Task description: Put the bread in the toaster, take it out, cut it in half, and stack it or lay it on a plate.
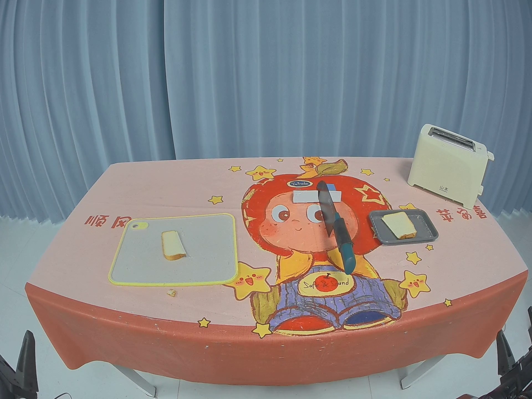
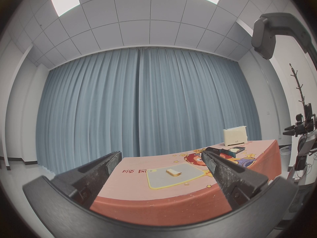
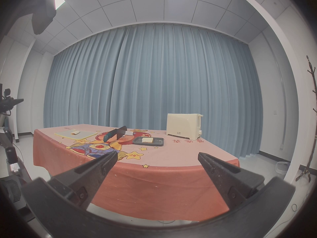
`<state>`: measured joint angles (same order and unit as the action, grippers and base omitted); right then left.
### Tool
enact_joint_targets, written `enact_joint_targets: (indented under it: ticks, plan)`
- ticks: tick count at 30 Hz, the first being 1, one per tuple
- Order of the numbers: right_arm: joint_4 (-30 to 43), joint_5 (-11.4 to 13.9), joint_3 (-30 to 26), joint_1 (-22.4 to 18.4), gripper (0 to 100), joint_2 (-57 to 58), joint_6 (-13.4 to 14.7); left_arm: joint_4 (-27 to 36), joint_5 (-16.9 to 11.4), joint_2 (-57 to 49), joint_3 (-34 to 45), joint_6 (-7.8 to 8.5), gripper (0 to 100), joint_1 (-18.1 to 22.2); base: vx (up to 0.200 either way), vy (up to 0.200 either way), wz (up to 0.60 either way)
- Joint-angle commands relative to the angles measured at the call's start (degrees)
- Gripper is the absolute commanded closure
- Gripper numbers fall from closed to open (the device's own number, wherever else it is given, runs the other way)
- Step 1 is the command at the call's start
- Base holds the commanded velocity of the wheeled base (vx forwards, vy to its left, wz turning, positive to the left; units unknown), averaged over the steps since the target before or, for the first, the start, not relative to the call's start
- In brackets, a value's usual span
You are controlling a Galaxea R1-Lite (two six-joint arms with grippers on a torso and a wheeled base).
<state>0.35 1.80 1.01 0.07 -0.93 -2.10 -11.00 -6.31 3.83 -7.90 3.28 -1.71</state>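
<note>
One piece of bread (image 1: 173, 245) lies on the grey cutting board (image 1: 205, 250) at the table's left; it shows as bread (image 2: 173, 172) on the board (image 2: 158, 179) in the left wrist view. A second piece of bread (image 1: 399, 224) rests on the dark grey plate (image 1: 428, 229) at the right. The cream toaster (image 1: 449, 165) stands at the far right corner. A knife (image 1: 337, 226) with a teal handle leans on a white rest mid-table. My left gripper (image 2: 161, 179) and right gripper (image 3: 155, 176) are both open, held low in front of the table, off it.
A small crumb (image 1: 172, 292) lies on the pink tablecloth just in front of the cutting board. The blue curtain hangs behind the table. In the right wrist view the toaster (image 3: 183, 125), plate (image 3: 148, 141) and knife (image 3: 115, 133) sit along the table.
</note>
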Motion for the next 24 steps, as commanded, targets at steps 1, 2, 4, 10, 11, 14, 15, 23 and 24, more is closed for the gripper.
enact_joint_targets:
  ticks: [1, 2, 4, 10, 11, 14, 15, 23, 24]
  plan:
    - [0.1, 0.0, -0.8, 0.0, 0, 0.9, 0.0, 0.0, -0.1, 5.7, -2.6, 0.06, 0, -0.7, 0.000, 0.000, 0.00]
    - [0.0, 0.0, -0.8, 0.0, 0, 0.9, 0.0, 0.0, -0.1, 6.5, -2.9, 0.06, 0, -0.8, 0.000, 0.000, 0.00]
    - [0.0, 0.0, -0.8, 0.0, 0, 0.9, 0.0, 0.1, -0.1, 7.7, -3.5, 0.06, 0, -1.3, 0.000, 0.000, 0.00]
    - [0.0, 0.0, -0.8, 0.0, 0, 0.9, 0.0, 1.7, 0.5, 9.7, -4.1, -1.08, 0, -1.5, 0.000, 0.000, 0.00]
    - [0.0, 0.0, -0.8, 0.0, 0, 0.9, 0.0, 3.6, 0.5, 10.0, -4.9, -1.08, 0, -1.5, 0.000, 0.000, 0.00]
    - [0.1, 0.0, -0.8, 0.0, 0, 0.9, 0.0, 7.7, 0.6, 10.4, -7.2, -1.08, 0, -1.6, 0.000, 0.000, 0.00]
    - [0.0, 0.0, -0.8, 0.0, 0, 0.9, 0.0, 8.8, 0.6, 10.8, -8.1, -1.08, 0, -1.6, 0.000, 0.000, 0.00]
    - [0.0, 0.0, -0.8, 0.0, 0, 0.9, 0.0, 9.2, 0.7, 17.0, -12.4, -0.99, 0, -1.6, 0.000, 0.000, 0.00]
    - [0.0, 0.0, -0.8, 0.0, 0, 0.9, 0.0, 9.2, 0.7, 17.5, -12.5, -0.99, 0, -1.6, 0.000, 0.000, 0.00]
